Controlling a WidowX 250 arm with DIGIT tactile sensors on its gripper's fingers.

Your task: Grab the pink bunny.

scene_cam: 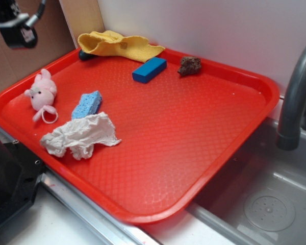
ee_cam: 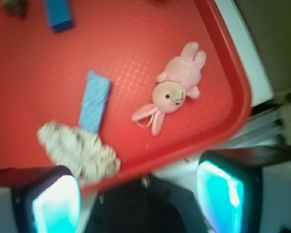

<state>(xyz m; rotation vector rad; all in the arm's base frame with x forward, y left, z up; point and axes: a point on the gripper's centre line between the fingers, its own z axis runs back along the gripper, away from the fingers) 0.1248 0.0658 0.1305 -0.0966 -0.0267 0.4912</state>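
The pink bunny (scene_cam: 42, 92) lies on the red tray (scene_cam: 194, 132) near its left rim, with a thin white cord loop trailing from it. In the wrist view the pink bunny (ee_cam: 177, 90) faces up, well beyond my fingers. My gripper (scene_cam: 14, 23) hangs high by the tray's left rim, near the bunny. In the wrist view the gripper (ee_cam: 140, 194) is open, its two cyan pads wide apart with nothing between them.
A crumpled white tissue (scene_cam: 80, 135) and a light blue sponge (scene_cam: 86, 104) lie just right of the bunny. A dark blue block (scene_cam: 149, 69), a brown lump (scene_cam: 189, 65) and a yellow cloth (scene_cam: 120, 45) sit at the back. A faucet (scene_cam: 296, 97) and sink (scene_cam: 265, 204) are at right.
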